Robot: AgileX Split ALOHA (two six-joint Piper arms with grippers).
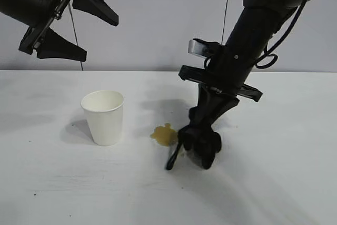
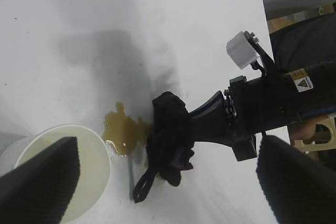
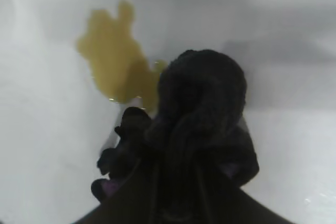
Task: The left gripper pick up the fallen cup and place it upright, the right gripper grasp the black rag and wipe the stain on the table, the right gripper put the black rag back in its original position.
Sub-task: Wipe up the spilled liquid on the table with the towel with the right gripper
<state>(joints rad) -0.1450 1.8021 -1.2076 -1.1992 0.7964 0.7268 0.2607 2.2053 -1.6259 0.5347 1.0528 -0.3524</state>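
Right claw (image 1: 202, 148) clamped on the rag (image 1: 200, 142), stain (image 1: 164, 134) just beside it; left claw (image 1: 79, 25) spread apart, raised above the upright cup (image 1: 103, 117).

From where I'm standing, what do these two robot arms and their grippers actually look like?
Both arms are matte black. The left gripper ends in two wide, pointed wedge fingers. The right gripper has narrower black fingers under a flat crossbar, a silver-grey block by its wrist, and a black cable looping off its side. From the left wrist camera, a small yellow warning sticker shows on the right arm's body.
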